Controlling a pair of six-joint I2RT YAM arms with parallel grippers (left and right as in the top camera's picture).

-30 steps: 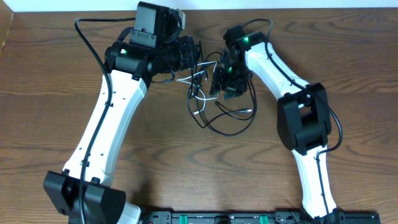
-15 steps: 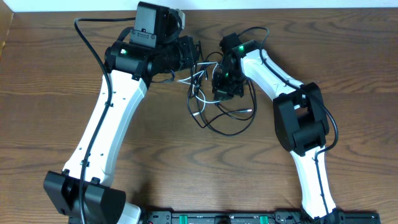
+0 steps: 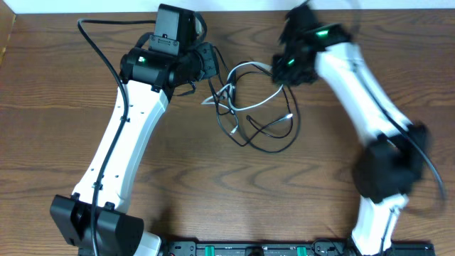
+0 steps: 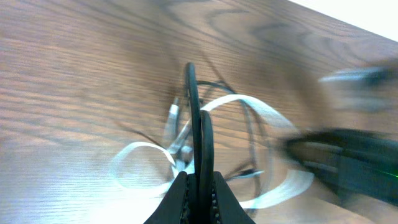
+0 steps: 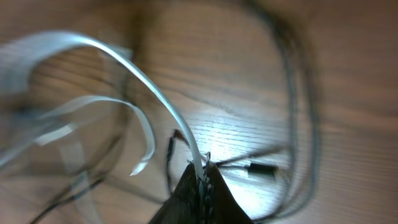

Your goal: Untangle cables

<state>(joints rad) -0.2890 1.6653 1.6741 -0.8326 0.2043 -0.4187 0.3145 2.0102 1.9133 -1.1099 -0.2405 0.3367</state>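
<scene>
Jaws on both arms are pressed together, each on a different cord; the left gripper [image 4: 199, 182] pinches a narrow upright loop of the black cable [image 4: 193, 106], and the right gripper [image 5: 203, 178] pinches the white cable [image 5: 158, 84], which leaves the fingertips and arcs up and off to the left of that view.

Reason for the split hold, as I judge it: one cord per arm lets me draw the two apart rather than drag the whole knot; the left arm sits at the far-left side of the tangle as an anchor, while the right is over the tangle's right edge, with the white cord arched across the gap between them.

Right arm is smeared in the overhead view and both wrist views are soft; I read that as motion, the right arm going up and toward the far right.

Cable position: the bulk lies on the table [image 3: 57, 85] between the grippers; black loops spread toward the near side; white strands bunch just beside the left gripper, crossing the black ones there.

Progress estimate: early to middle; cords are loosened but not yet separate.

Risk: that bunch could cinch tighter under tension; the thin white cord could also slip from the right fingertips.
</scene>
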